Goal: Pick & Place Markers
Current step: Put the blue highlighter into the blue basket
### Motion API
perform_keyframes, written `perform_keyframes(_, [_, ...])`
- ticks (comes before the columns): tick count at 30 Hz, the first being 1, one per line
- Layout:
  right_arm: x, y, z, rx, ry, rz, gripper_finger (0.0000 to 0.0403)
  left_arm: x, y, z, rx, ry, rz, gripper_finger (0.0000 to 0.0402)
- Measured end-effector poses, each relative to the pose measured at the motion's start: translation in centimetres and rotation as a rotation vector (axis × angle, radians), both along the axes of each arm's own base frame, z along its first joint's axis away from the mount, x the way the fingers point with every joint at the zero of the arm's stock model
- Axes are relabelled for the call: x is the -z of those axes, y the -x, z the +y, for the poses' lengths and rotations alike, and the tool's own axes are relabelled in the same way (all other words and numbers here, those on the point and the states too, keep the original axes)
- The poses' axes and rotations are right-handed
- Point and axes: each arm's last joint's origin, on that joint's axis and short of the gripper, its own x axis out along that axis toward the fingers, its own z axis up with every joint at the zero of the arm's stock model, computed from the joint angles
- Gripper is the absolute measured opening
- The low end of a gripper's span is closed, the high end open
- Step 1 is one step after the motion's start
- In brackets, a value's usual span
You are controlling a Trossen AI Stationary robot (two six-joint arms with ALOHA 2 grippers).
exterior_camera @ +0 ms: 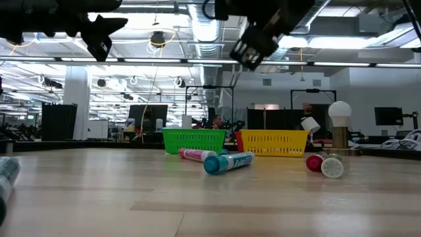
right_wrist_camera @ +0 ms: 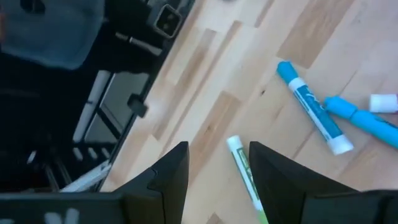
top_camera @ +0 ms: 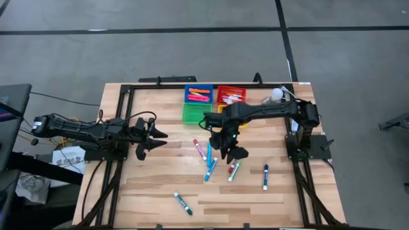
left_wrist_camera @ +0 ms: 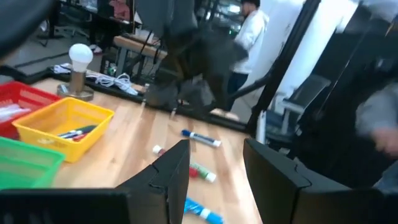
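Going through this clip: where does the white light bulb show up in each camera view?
High view: light bulb at the table's far edge, right of the red bin.
Low view: at the right, just past the yellow bin.
Left wrist view: upper left, beyond the yellow bin.
Right wrist view: not in it.
Shared landmark: the green bin.

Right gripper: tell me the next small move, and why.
Probably lower straight down and close. The right gripper is open above the table, and in its wrist view a green marker lies between its fingers, untouched. The left gripper waits, open, at the table's left.
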Motion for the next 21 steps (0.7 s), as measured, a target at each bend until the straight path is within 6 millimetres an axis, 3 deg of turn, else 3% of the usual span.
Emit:
perform_keyframes(3, [1.8, -0.4, -0.1, 0.08, -0.009, 0.011, 0.0157, -0.2, 0.0, 0.0, 0.002, 0.084, -0.01, 0.0149])
perform_keyframes(7, [3.3, -1.4, -1.0, 0.33, 0.047, 0.062, 0.0155, -0.2, 0.0, 0.0, 0.003, 0.157, -0.001, 0.0149])
perform_keyframes(15, [3.8, -1.9, -2.6, 0.805, 0.205, 0.224, 0.0154, -0.2, 0.0, 0.0, 0.003, 0.163, 0.0, 0.0149])
perform_keyframes(21, [3.5, -2.7, -2.8, 0.892, 0.157, 0.179, 0.0157, -0.2, 0.0, 0.0, 0.003, 0.163, 0.0, 0.0149])
